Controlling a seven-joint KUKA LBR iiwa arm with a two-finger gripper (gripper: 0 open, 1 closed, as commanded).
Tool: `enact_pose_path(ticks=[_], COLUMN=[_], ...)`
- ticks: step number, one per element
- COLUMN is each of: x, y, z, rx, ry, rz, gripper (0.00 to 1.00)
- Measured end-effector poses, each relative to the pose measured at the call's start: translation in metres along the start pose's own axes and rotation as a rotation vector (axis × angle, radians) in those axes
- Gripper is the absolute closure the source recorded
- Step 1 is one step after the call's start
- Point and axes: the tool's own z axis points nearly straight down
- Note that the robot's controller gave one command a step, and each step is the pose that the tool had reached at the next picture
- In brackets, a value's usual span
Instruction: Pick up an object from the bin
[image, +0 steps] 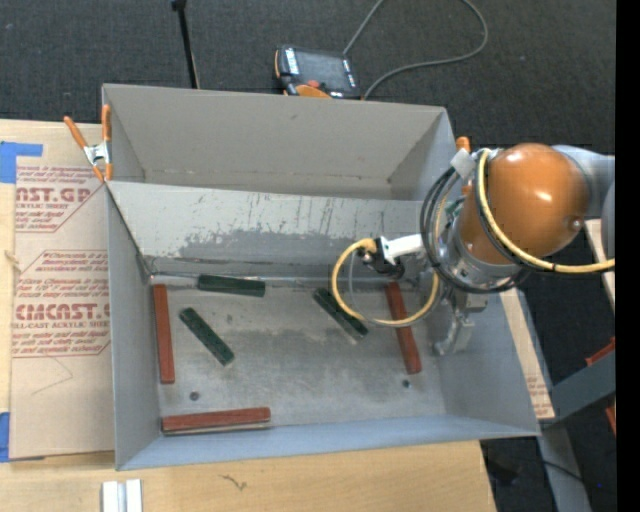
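Observation:
My gripper hangs low at the right side of the bin, close to the right wall. Just left of it lies a long red-brown bar, running from the back towards the front; the two look apart, with a narrow gap. Further left, a dark green bar lies at a slant, partly under a yellow cable loop. Nothing shows in the gripper.
A green bar lies slanted at centre left and another green bar lies along the back wall. One red-brown bar runs along the left wall and one red-brown bar lies along the front wall. The arm's orange cover and cables overhang the right rim.

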Motion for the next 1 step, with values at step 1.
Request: enact_pose_path(ticks=[1], x=[-0.0197], y=[0.0023], z=[0.0550], rx=[0.002], ry=[-0.001], rz=[0.004], gripper=[0.00])
